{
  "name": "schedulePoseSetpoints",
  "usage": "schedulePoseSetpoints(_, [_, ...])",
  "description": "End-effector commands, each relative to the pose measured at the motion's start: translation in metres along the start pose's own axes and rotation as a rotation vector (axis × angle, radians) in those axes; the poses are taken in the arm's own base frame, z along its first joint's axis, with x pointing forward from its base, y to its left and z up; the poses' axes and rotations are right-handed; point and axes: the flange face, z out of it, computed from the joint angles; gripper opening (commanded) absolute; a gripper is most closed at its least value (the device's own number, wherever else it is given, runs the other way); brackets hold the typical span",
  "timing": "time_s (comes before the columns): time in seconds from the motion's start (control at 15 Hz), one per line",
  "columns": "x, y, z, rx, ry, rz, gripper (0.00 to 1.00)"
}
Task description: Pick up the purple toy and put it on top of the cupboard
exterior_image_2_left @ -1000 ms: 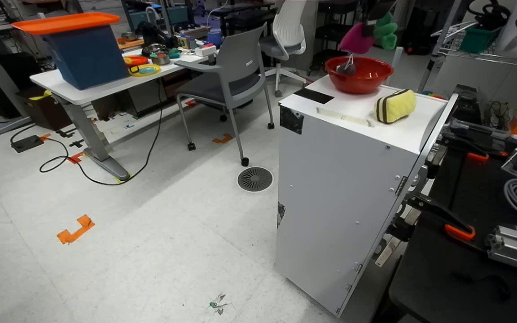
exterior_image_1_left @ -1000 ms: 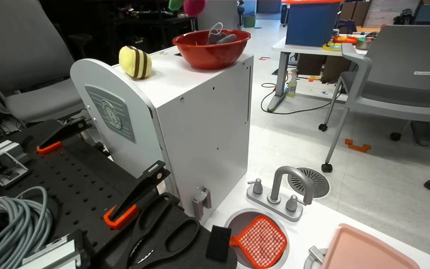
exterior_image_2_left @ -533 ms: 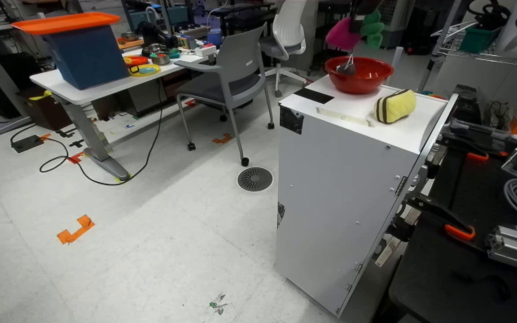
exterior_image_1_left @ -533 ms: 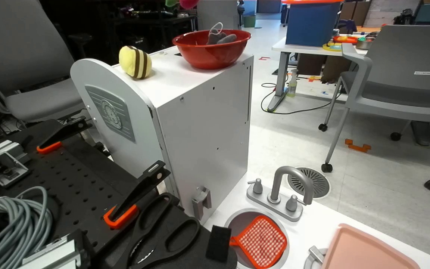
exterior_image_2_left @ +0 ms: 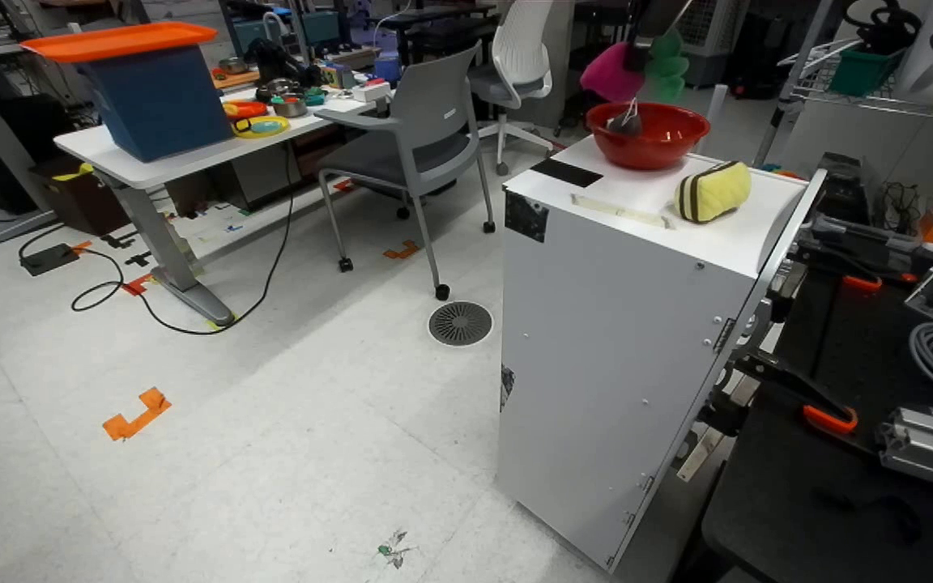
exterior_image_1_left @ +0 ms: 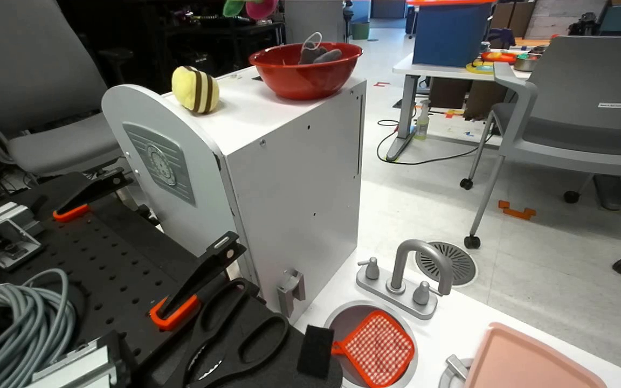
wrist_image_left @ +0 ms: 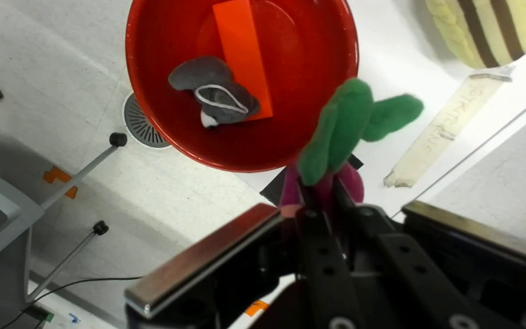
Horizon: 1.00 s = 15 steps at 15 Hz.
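The gripper [wrist_image_left: 325, 192] pinches one purple toy [exterior_image_2_left: 611, 71], higher than the cupboard [exterior_image_2_left: 612, 348]. In an exterior view the toy's long axis lies roughly level across the gripper; in the wrist view its three green leaves [wrist_image_left: 349, 123] point ahead. Below the gripper sit one red bowl [wrist_image_left: 308, 59] and one yellow striped toy [wrist_image_left: 486, 27].

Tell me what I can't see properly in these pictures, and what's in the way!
The purple toy: in the wrist view, the gripper hides part of its pink body.
The yellow striped toy: cut off by the wrist view's top edge.
The bottom of the grey thing: in an exterior view, the red bowl hides it.
The chair label: in an exterior view, any writing is too small to read.
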Motion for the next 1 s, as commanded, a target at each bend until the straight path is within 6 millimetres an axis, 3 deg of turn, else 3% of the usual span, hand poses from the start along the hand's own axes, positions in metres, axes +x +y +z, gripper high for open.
schedulePoseSetpoints(0.0, [0.009, -0.005, -0.007, -0.006, 0.055, -0.123, 0.02])
schedulePoseSetpoints(0.27, [0.027, -0.013, -0.01, 0.001, 0.091, -0.26, 0.02])
schedulePoseSetpoints(0.6, [0.035, -0.021, -0.007, 0.03, 0.075, -0.296, 0.02])
schedulePoseSetpoints(0.67, [0.035, -0.022, -0.006, 0.029, 0.072, -0.296, 0.15])
schedulePoseSetpoints(0.73, [0.034, -0.022, -0.005, 0.028, 0.066, -0.295, 0.35])
schedulePoseSetpoints(0.93, [0.032, -0.023, -0.003, 0.026, 0.055, -0.291, 0.55])
